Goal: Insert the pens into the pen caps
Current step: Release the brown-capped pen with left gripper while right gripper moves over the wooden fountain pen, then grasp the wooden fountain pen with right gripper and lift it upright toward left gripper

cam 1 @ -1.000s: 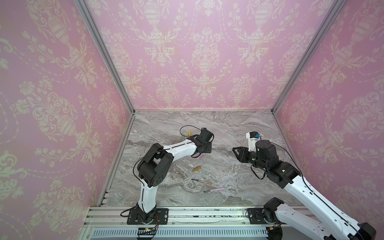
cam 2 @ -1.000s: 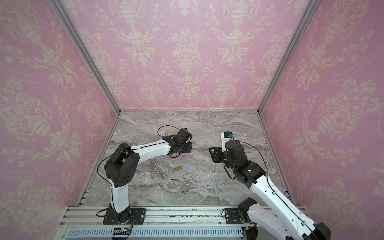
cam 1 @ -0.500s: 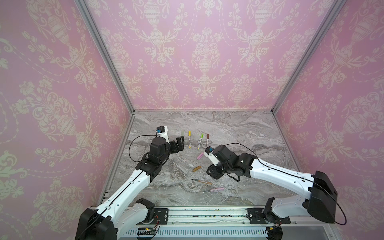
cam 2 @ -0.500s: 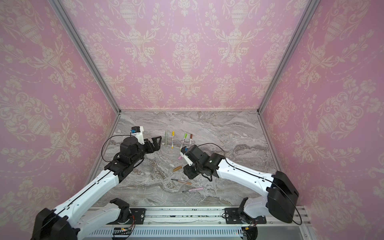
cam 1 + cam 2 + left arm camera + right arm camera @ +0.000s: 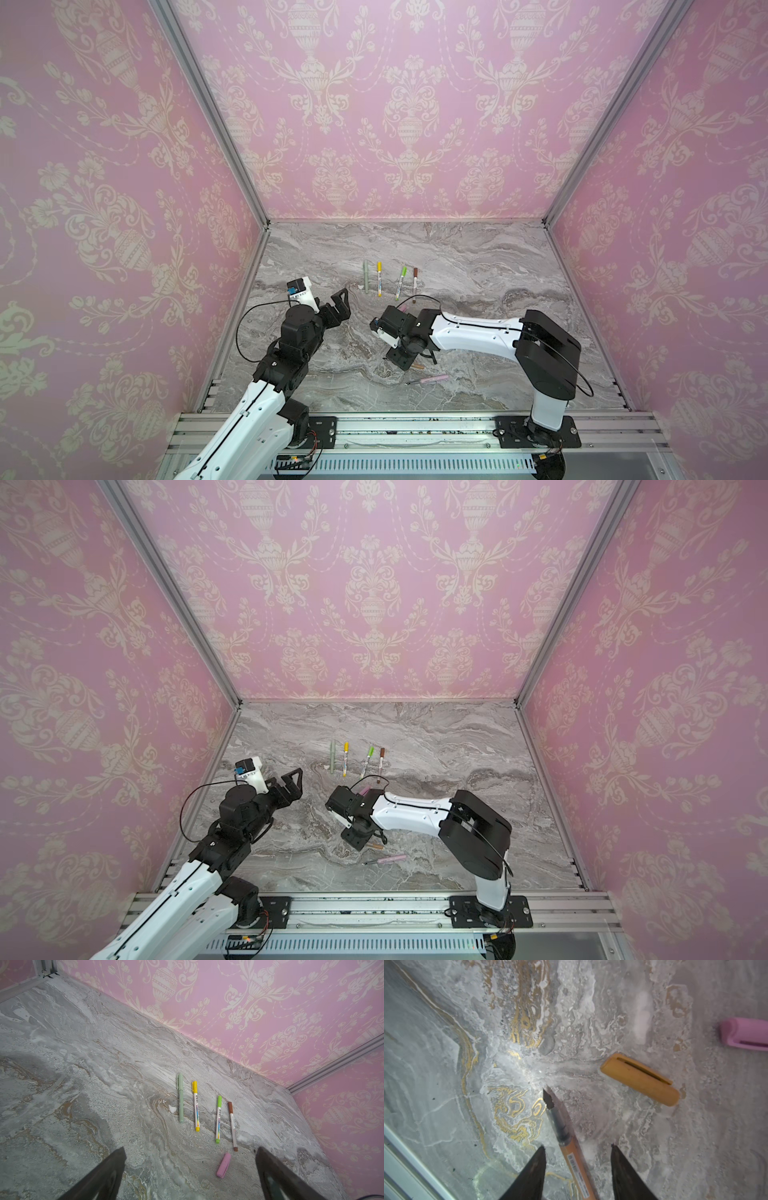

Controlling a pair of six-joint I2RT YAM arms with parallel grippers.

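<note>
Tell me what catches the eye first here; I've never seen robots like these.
The pink wallpaper with cream urns wraps the whole booth around a grey marble table. Toward the back wall a row of four capped pens lies neatly side by side. Nearer the front, the right gripper hangs with its jaws apart over an uncapped tan pen, and the tan cap lies loose close by.

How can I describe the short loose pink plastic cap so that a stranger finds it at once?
On the grey marble tabletop, find the row of four capped pens lying side by side. Just on the robot's side of the brown-capped white pen, at the row's right end, lies the short pink plastic cap. It is stubby, with no pen in it.
</note>
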